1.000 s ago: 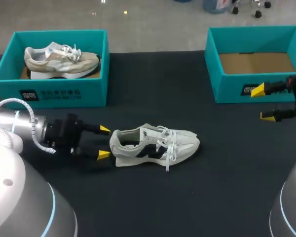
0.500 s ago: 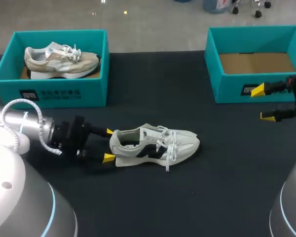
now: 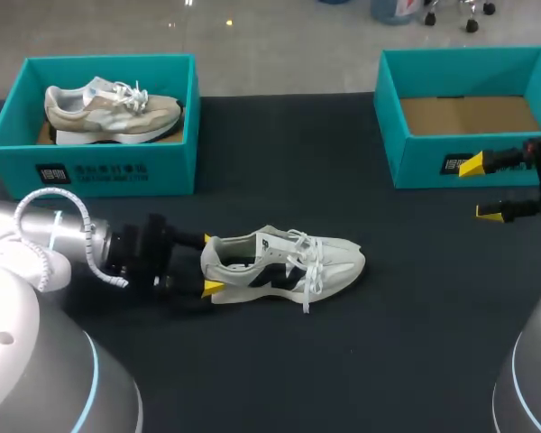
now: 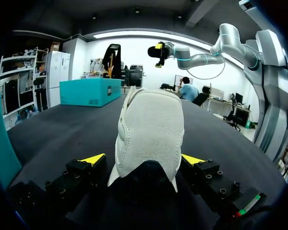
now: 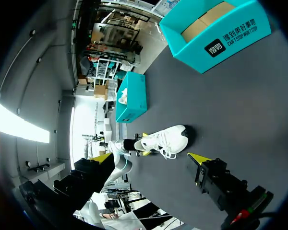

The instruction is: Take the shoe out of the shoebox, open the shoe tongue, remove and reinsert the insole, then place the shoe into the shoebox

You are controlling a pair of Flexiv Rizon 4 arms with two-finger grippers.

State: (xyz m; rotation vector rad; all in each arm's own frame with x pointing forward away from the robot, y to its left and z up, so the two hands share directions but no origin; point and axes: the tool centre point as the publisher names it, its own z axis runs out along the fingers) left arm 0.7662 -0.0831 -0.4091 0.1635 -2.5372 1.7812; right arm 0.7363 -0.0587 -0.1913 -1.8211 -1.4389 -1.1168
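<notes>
A white shoe (image 3: 284,264) with black side panels lies on its sole in the middle of the black table, toe to the right. My left gripper (image 3: 207,263) is open, one yellow tip on each side of the heel. In the left wrist view the heel (image 4: 151,129) stands between the fingers of that gripper (image 4: 143,159), with small gaps showing at the tips. My right gripper (image 3: 481,189) hangs open and empty in front of the empty teal shoebox (image 3: 433,167) at the back right. The right wrist view has that gripper (image 5: 150,158) well to the right of the shoe (image 5: 165,140).
A second teal shoebox (image 3: 117,167) at the back left holds a beige shoe (image 3: 113,110). The empty shoebox (image 5: 221,36) shows its cardboard floor. Bare black tabletop lies between the white shoe and both boxes.
My left gripper has slid right along the table until its tips flank the shoe's heel. The shoe and my right arm have stayed put.
</notes>
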